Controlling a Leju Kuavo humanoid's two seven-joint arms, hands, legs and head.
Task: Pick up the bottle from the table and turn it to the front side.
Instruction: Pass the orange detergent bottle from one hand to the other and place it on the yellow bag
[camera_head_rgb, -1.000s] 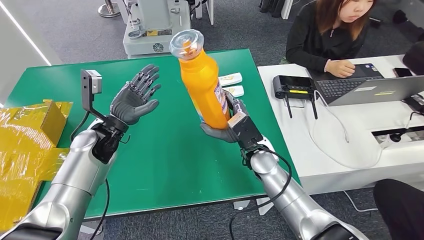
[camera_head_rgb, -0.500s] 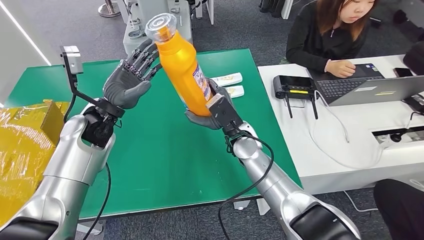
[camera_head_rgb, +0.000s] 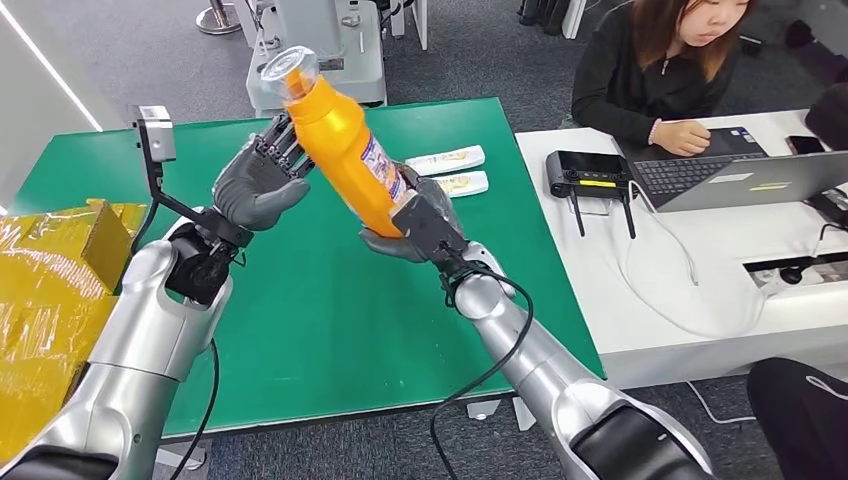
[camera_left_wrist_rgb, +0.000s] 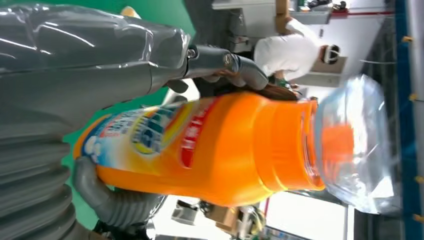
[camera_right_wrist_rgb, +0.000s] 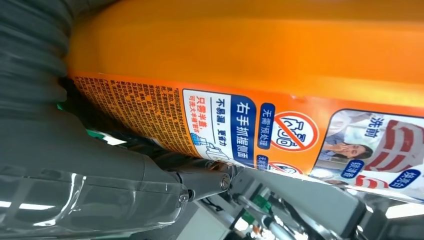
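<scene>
Right hand (camera_head_rgb: 412, 228), nearest: we found it gripping the lower body of the orange bottle (camera_head_rgb: 340, 140), held tilted above the green tabletop (camera_head_rgb: 330, 320). Plastic looked stiff, smooth, likely slippery; contents probably made it fairly heavy. We judged the labelled waist the best hold, not the clear cap (camera_head_rgb: 284, 66). Left hand (camera_head_rgb: 262, 180), farther: fingers spread, near the bottle's upper part.

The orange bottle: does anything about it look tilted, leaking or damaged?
The orange bottle leans toward the left robot hand, held low by the right robot hand. Its clear cap is on; no spill or damage shows.
</scene>
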